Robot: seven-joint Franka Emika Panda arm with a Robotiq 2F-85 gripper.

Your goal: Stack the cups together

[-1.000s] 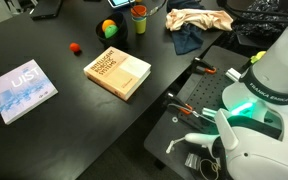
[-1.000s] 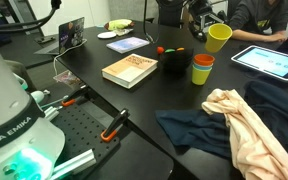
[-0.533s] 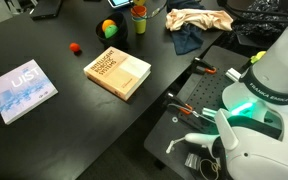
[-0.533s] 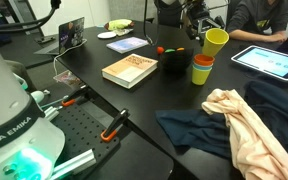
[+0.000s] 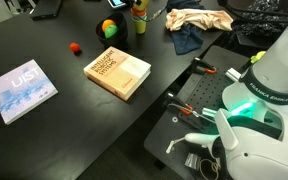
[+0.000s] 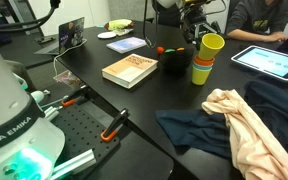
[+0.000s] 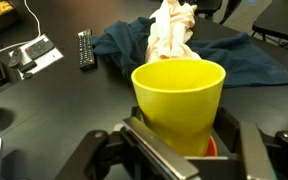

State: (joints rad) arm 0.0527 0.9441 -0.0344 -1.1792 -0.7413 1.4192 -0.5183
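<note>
A plain, smooth-walled yellow-green plastic cup (image 7: pixel 179 95), tapering from a wide round rim to a narrower base and empty inside, sits between the two dark fingers (image 7: pixel 144 140) of the gripper (image 7: pixel 196 140), whose jaws are set fairly wide and pressed against its lower walls, so the cup is held. In an exterior view this cup leans a little to one side, its base just inside the mouth of a smaller orange plastic cup (image 6: pixel 202 66). The orange cup sits nested in a light blue cup, which in turn sits in a yellow-green cup standing on the black worktop (image 5: pixel 44 45). In the wrist view a sliver of orange shows under the yellow-green base. The cups stand toward the side of the worktop away from the robot's base, with an orange, green and red ball (image 5: pixel 109 28) on one side and a heap of peach cloth (image 5: pixel 199 18) over navy cloth (image 5: pixel 187 40) on the other. A small red ball (image 5: pixel 75 47) lies well apart from them, and a tan book (image 5: pixel 118 73) lies flat nearer the middle of the worktop.
</note>
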